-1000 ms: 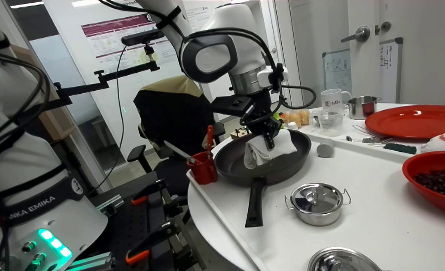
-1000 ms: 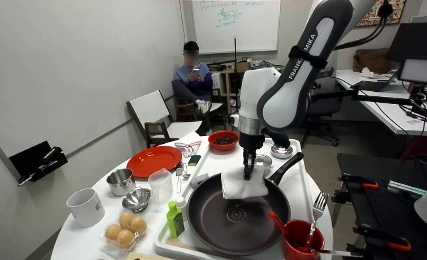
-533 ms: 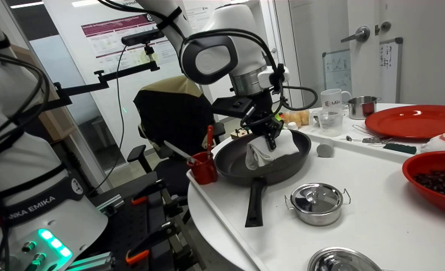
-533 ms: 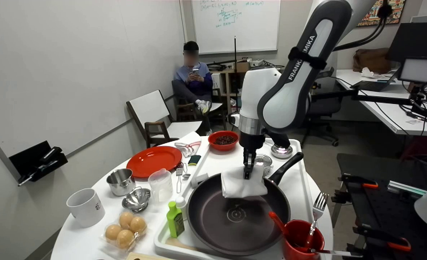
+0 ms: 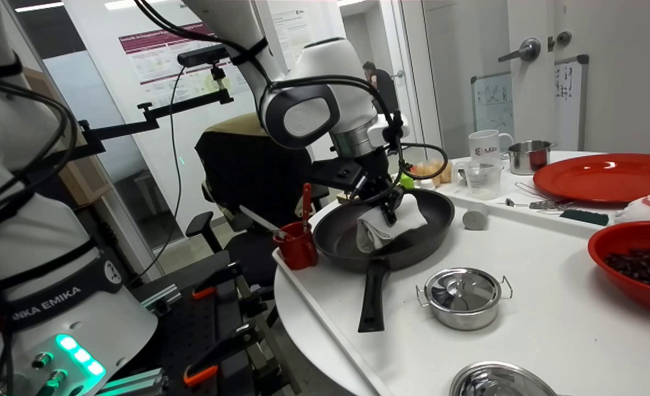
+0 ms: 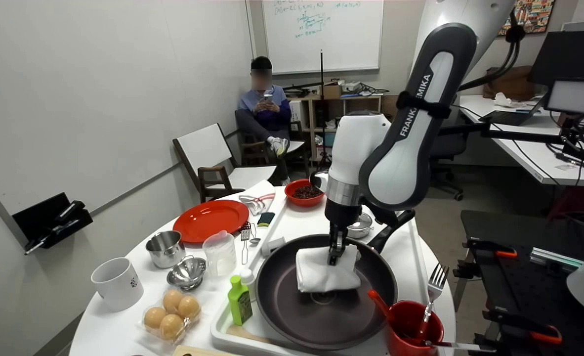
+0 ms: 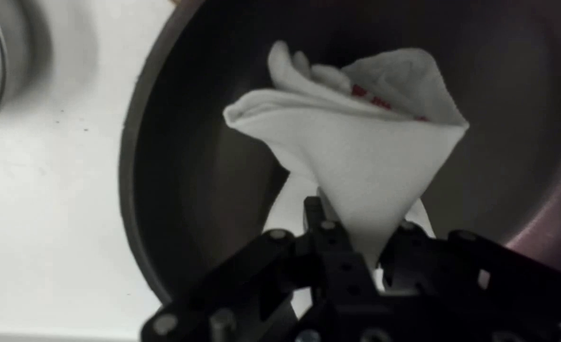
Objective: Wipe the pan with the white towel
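Observation:
The pan (image 5: 333, 236) lies on the white table with its black handle (image 5: 373, 308) pointing off one side; both exterior views show it. My gripper (image 6: 334, 258) is shut on the white towel (image 6: 321, 278) and holds it inside the pan's rim, over the handle half of the pan floor. Seen in the wrist view, the towel (image 7: 370, 152) is pinched between the fingers and fans out with red marks in a fold. Dark pan floor (image 7: 190, 142) surrounds it. Whether the towel's underside touches the floor, I cannot tell.
Close beside the pan stands a red mug (image 6: 415, 329) with cutlery sticking up. A green bottle (image 6: 240, 301) stands at the opposite rim. Near the handle sits a lidded steel pot (image 5: 465, 302). A tray rim (image 5: 333, 330) runs along the table's edge.
The arm has come lower, and the towel has moved down and from the handle side toward the pan's middle, still gripped. A person now shows in the background doorway.

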Robot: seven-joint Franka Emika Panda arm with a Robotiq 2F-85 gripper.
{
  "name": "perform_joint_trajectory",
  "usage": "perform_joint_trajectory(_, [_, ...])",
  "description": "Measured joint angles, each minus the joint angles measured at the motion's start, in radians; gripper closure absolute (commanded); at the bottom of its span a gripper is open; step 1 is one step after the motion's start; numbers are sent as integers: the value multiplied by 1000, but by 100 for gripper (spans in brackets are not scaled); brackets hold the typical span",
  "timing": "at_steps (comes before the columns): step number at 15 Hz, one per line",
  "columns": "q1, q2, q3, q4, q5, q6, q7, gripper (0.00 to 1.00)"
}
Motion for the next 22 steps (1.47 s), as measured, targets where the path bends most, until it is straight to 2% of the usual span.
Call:
perform_joint_trajectory(6, [51,62,10,-10,-68,38,28,92])
perform_joint_trajectory(14, [187,73,6,-40,-177,71,36,92])
perform_joint_trajectory(22, [244,73,-55,-36,-204,104,41,91])
